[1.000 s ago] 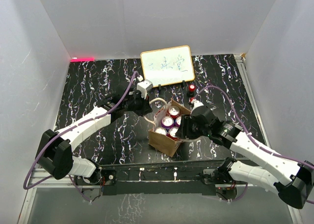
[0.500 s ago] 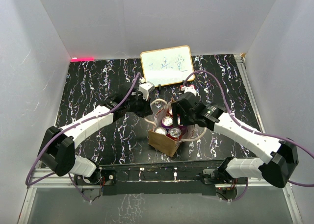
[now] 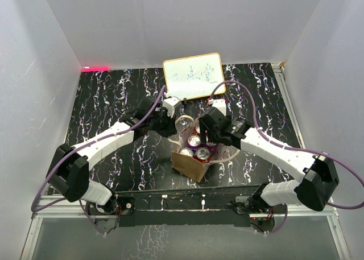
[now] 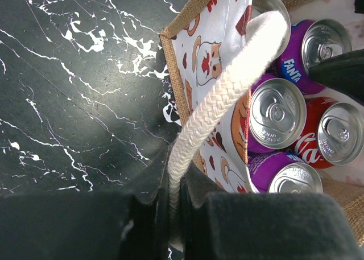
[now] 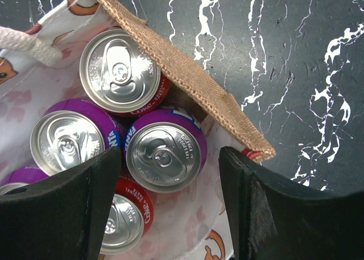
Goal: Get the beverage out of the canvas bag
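Sitting in the middle of the top view, just below the white board (image 3: 193, 76), the canvas bag (image 3: 189, 163) rests on the black table (image 3: 114, 95) with white streaks. The bag is tan and rough outside, with a white cartoon lining inside. Its mouth is open. The cans (image 3: 195, 145) stand up straight in it, packed close together, with their shiny tops facing up. Some are purple and some are red.

In the right wrist view, one purple can (image 5: 165, 149) sits in the middle of the frame. A red can (image 5: 119, 71) is right beside it at the upper left. The bag's brown edge runs past it at the upper right.

The right gripper (image 5: 169, 157) hangs right over this purple can. Its two black fingers (image 5: 62, 209) are spread wide, one on each side of the can. So the can lies straight below the gripper, with its tall way going up and down. I think the next move is to go down and squeeze it. I cannot tell if the fingers touch the can yet. The space looks tight, so a finger may bump the can next door.

At the bottom of the left wrist view, the left gripper (image 4: 173, 194) is pinched tight on the pale rope handle (image 4: 227, 95). It holds that side of the bag. The right arm is the one nearer the cans.
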### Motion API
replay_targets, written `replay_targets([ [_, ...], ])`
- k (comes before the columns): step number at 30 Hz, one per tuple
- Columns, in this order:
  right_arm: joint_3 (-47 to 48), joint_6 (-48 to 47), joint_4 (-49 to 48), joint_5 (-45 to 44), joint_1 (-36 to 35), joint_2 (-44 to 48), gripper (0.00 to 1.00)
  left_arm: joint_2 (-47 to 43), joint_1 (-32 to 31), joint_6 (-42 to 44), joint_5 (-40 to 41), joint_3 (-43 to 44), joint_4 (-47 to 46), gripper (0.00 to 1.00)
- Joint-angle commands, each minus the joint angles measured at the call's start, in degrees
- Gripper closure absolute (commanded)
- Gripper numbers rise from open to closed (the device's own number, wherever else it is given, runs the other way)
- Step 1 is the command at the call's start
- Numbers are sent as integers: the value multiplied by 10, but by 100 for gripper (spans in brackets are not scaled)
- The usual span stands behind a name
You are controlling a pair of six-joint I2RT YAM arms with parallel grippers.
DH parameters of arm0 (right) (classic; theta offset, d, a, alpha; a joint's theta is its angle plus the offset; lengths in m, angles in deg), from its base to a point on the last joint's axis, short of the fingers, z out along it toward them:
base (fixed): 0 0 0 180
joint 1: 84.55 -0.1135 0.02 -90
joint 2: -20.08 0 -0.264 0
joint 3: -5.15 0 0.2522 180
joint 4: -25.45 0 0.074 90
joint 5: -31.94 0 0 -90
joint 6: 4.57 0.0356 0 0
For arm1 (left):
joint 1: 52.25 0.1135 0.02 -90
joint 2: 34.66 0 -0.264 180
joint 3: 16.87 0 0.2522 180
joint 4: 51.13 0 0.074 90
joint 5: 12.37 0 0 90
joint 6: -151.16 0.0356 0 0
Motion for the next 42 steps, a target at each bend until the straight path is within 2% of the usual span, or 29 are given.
replay_targets([
  [1, 22, 5, -29, -33, 0, -16, 29, -1, -8, 8, 6, 14, 17, 100],
  [16, -27, 12, -61, -1, -1, -35, 33, 9, -10, 11, 17, 20, 26, 100],
  [25, -36, 21, -74, -18, -1, -91, 32, 18, -11, 10, 16, 21, 26, 100],
  [31, -25, 47, -46, -30, -1, -135, 31, 16, -13, 11, 23, 19, 24, 100],
  [42, -36, 74, -48, -18, 0, -169, 30, 20, -15, 9, 22, 22, 27, 100],
])
